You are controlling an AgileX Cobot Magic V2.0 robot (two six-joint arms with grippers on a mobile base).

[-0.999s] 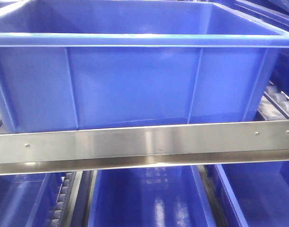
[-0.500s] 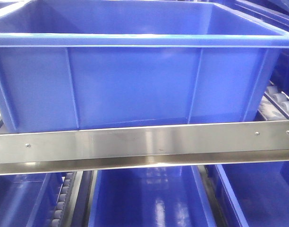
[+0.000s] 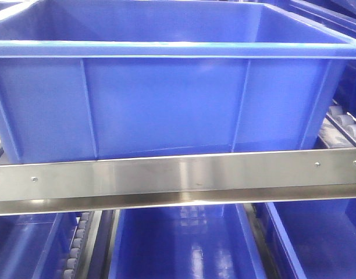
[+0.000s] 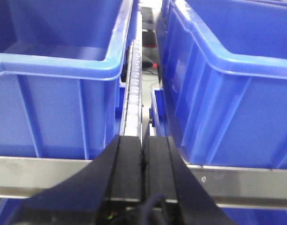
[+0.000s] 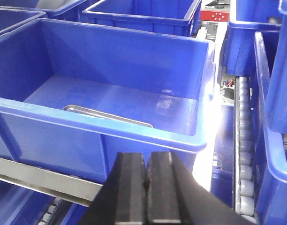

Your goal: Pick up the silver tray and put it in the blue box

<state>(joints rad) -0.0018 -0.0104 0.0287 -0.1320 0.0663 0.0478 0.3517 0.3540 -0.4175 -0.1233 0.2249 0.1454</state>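
The blue box (image 3: 166, 104) fills the front view, standing on a steel rail (image 3: 178, 177). In the right wrist view the same blue box (image 5: 110, 56) is seen from above, and the rim of the silver tray (image 5: 106, 116) shows on its floor near the front wall; most of the tray is hidden by that wall. My right gripper (image 5: 147, 157) is shut and empty, just outside the box's front right corner. My left gripper (image 4: 143, 139) is shut and empty, pointing at the gap between two blue crates, the box (image 4: 228, 93) on its right.
Lower blue bins (image 3: 184, 244) sit beneath the steel rail. Roller tracks run beside the crates (image 4: 133, 93) (image 5: 244, 154). Another blue crate (image 4: 54, 70) stands to the left of the box, and more crates (image 5: 143, 14) stand behind it.
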